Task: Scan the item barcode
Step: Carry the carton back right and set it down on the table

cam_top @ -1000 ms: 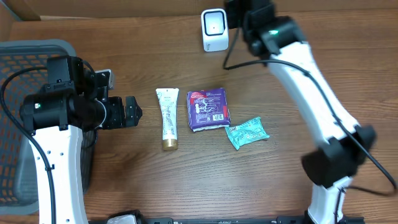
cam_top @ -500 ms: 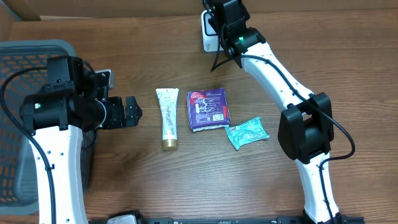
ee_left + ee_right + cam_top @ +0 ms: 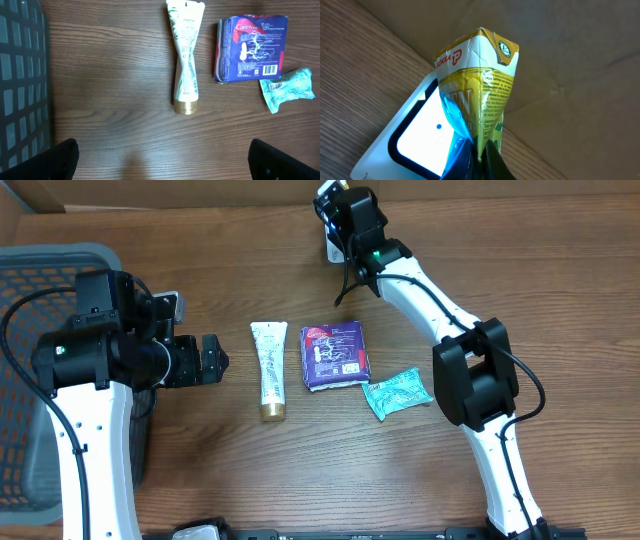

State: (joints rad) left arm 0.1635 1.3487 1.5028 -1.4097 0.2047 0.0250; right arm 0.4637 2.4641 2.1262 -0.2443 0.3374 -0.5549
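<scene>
My right gripper (image 3: 480, 161) is shut on the lower edge of a yellow tea sachet (image 3: 479, 85) and holds it upright, directly in front of the white barcode scanner (image 3: 415, 137), whose window glows bright. From overhead, the right gripper (image 3: 340, 205) sits at the table's far edge, covering most of the scanner (image 3: 331, 250). My left gripper (image 3: 214, 360) hovers open at the left, with nothing between its fingers. In the left wrist view only its dark fingertips (image 3: 65, 160) show, over bare wood.
A white tube with a gold cap (image 3: 269, 370), a purple pad pack (image 3: 335, 355) and a teal packet (image 3: 397, 393) lie in a row mid-table. A dark mesh basket (image 3: 40, 270) stands at the left edge. A cardboard wall runs behind the scanner.
The right arm has swung its gripper leftward along the far edge, bringing the sachet over the scanner. The left arm and the items on the table have not moved.
</scene>
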